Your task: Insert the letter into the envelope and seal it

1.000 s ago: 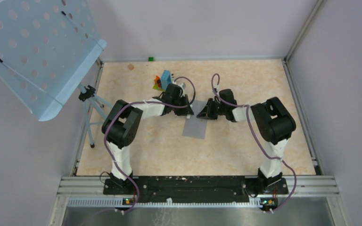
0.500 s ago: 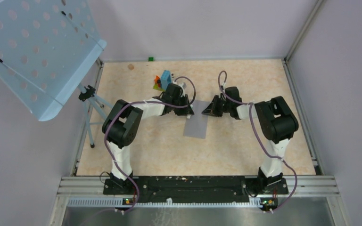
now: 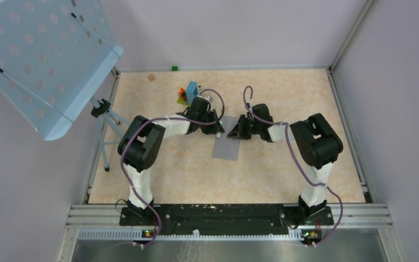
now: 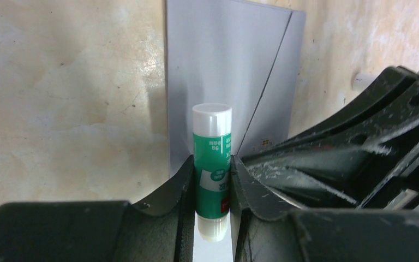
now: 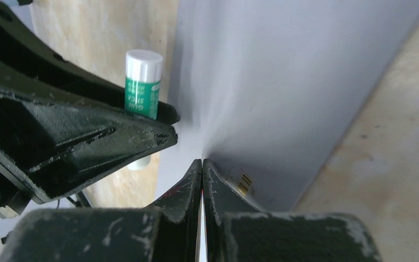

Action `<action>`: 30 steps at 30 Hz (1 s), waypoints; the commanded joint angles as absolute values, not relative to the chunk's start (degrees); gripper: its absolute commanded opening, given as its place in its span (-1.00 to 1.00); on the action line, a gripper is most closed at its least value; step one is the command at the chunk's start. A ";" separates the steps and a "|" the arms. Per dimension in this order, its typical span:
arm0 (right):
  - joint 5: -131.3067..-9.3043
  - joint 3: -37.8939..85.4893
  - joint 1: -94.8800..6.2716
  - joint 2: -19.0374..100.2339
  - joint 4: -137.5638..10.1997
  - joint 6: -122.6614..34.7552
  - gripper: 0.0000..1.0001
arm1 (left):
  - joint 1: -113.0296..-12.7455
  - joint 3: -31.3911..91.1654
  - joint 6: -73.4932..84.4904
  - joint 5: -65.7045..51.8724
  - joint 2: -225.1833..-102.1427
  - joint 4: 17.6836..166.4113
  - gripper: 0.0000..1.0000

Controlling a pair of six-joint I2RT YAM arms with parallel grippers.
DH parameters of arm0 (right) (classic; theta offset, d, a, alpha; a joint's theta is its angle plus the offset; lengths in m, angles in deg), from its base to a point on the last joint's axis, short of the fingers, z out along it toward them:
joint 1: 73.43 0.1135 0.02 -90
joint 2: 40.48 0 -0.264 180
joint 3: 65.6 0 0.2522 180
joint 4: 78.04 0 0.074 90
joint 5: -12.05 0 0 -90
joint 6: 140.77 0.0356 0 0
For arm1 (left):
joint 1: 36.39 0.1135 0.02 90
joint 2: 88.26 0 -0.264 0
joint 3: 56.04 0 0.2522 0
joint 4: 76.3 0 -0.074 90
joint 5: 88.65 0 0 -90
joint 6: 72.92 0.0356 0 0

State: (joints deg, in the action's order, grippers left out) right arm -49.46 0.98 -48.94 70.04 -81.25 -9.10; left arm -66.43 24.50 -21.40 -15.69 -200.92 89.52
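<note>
Item one, a flat grey paper envelope (image 3: 227, 147), lies near the middle of the pale marbled tan worktop (image 3: 283, 174), long axis running roughly 12 to 6 o'clock, with its 12 o'clock end under the two tools. A diagonal crease or flap edge crosses its face in the left wrist view. Item two, a small glue stick (image 4: 212, 144) with a white cap and green label, is held lying roughly level. The left tool (image 4: 211, 164), black and scuffed, grips it with a finger pressed to each side of the label, at the envelope's 11 o'clock corner. Item three, the right tool (image 5: 202, 162), comes in from 3 o'clock with its fingers closed tight together; a thin pale strip shows between them, and they appear to pinch the raised grey edge of the envelope. The two tools sit just beside each other, tips nearly meeting. Item four, a cluster of blue, orange and green blocks (image 3: 187, 93), sits at 11 o'clock from the envelope, just beyond the left wrist. Item five, a pale blue perforated metal music-stand tray (image 3: 38, 60) on a tripod (image 3: 105, 117), stands off the worktop at 9 to 10 o'clock. Item six, a small green object (image 3: 174, 68), rests at the far wall, 12 o'clock edge.
</note>
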 commanded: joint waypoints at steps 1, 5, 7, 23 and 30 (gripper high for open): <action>-51.15 -1.95 -47.36 68.56 -79.78 -10.29 -1.00 | -66.71 21.43 -21.87 -11.32 -204.16 84.64 -1.00; -51.27 -3.14 -47.24 68.40 -80.27 -10.21 -1.00 | -66.69 21.39 -22.20 -11.47 -204.44 84.91 -1.00; -51.64 -4.03 -47.26 67.97 -80.36 -10.26 -1.00 | -66.71 21.35 -22.29 -11.39 -204.54 84.93 -1.00; -50.35 -8.10 -46.27 62.99 -77.01 -13.69 -1.00 | -66.62 21.25 -24.07 -10.72 -204.98 85.37 -1.00; -51.22 -8.49 -45.25 59.26 -73.92 -15.15 -1.00 | -66.63 21.37 -24.17 -11.34 -205.00 85.97 -1.00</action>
State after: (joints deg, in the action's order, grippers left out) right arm -49.57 -7.61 -46.25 62.45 -79.50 -12.22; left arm -66.43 23.91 -25.23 -15.23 -201.03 91.09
